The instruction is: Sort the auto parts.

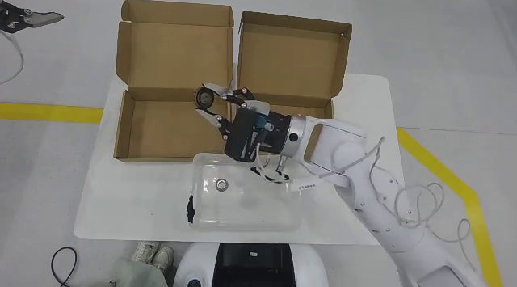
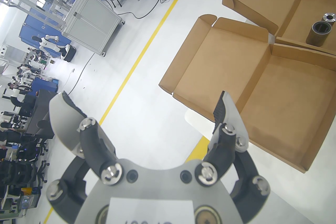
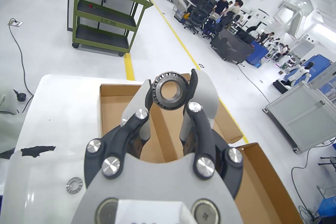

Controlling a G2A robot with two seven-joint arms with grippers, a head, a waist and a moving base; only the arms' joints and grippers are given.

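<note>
My right gripper (image 3: pixel 171 87) is shut on a tapered roller bearing (image 3: pixel 170 90), a dark steel ring with rollers around it. In the top view the bearing (image 1: pixel 208 97) hangs over the right part of the left cardboard box (image 1: pixel 157 133). A thin flat ring (image 1: pixel 221 183) lies in the clear plastic tray (image 1: pixel 242 216) at the table's front. My left gripper (image 2: pixel 145 108) stands open with nothing in it, out over the floor beyond the table's far left corner (image 1: pixel 34 18). The right box (image 2: pixel 296 22) holds a dark sleeve (image 2: pixel 318 34) and a silver cylinder (image 2: pixel 328 17).
Both boxes stand side by side at the back of the white table (image 1: pixel 363 117), lids folded back. A black torn strip (image 1: pixel 190 208) sits on the tray's left edge. A yellow floor line (image 1: pixel 48 112) runs behind the table.
</note>
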